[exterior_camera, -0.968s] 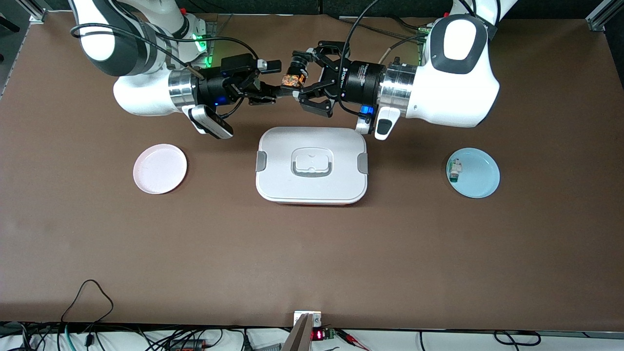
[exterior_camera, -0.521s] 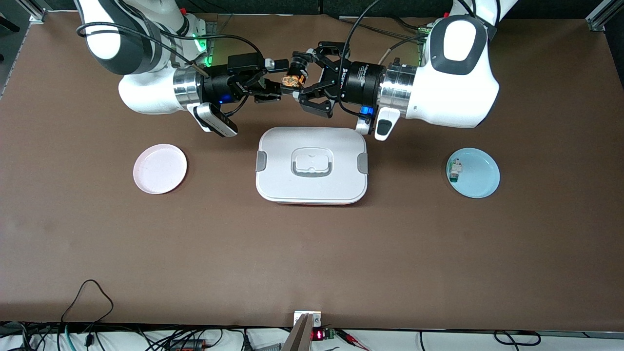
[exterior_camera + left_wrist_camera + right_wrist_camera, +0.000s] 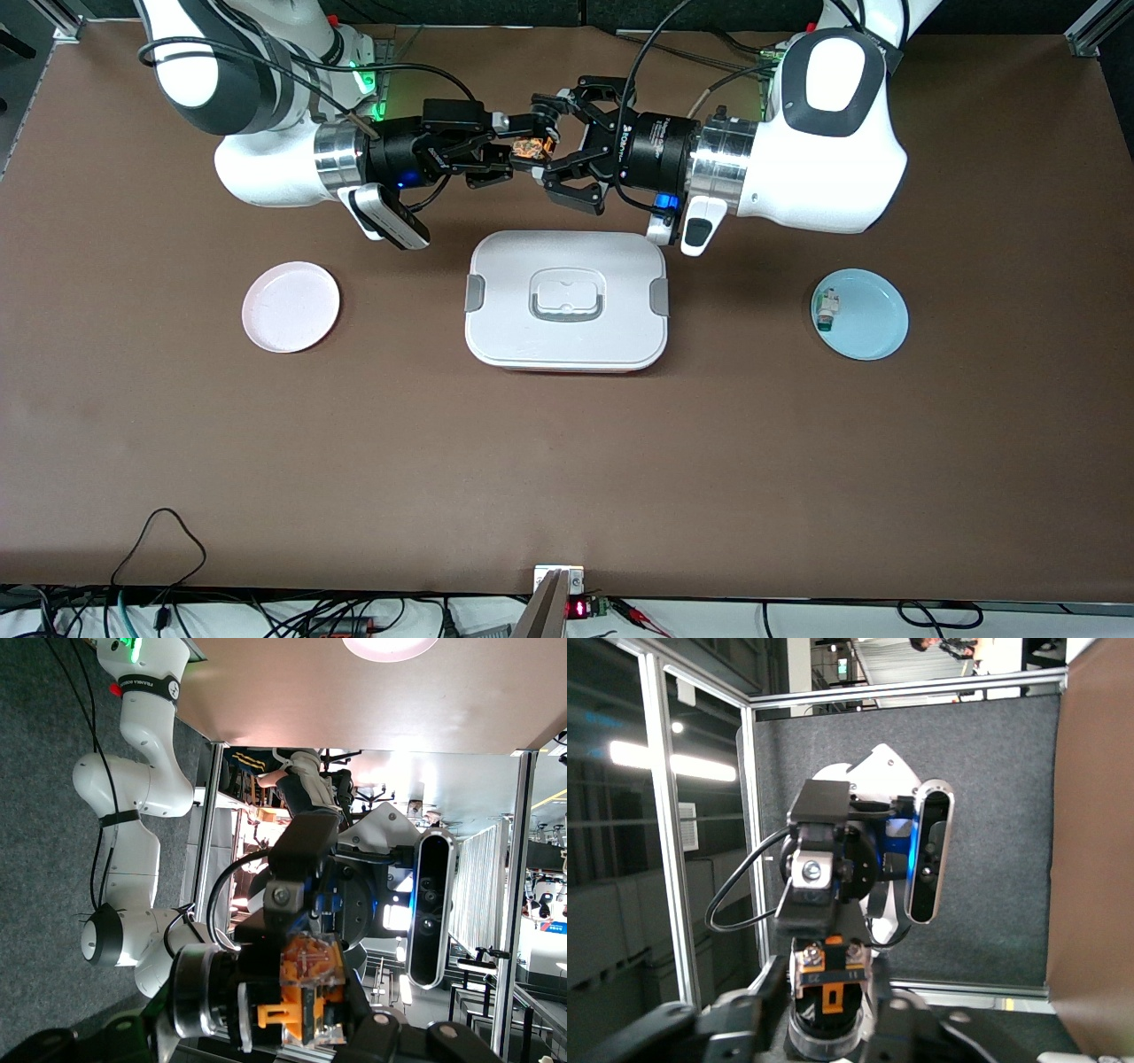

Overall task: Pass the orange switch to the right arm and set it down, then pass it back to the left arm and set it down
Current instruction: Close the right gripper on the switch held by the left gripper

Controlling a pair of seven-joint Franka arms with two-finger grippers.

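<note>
Change: right gripper (image 3: pixel 503 158) has advanced toward the left arm's end and closed its fingers since the earlier frames; left gripper (image 3: pixel 551 146) is unchanged.
Orange switch (image 3: pixel 532 148): tiny blocky part, black body, orange and clear plastic faces; held in the air over bare table, farther from the front camera than the box.
Right gripper: shut on the orange switch.
Left gripper: partly closed, also clamping the orange switch.
Box (image 3: pixel 567 299): one; smooth white rounded-rectangular lidded case, two grey side clips, recessed handle.
Plates: two, round; pink plate (image 3: pixel 291 307), blue plate (image 3: pixel 861 314).
Small white part (image 3: pixel 827 309): one, green-tipped, lying on the blue plate.
</note>
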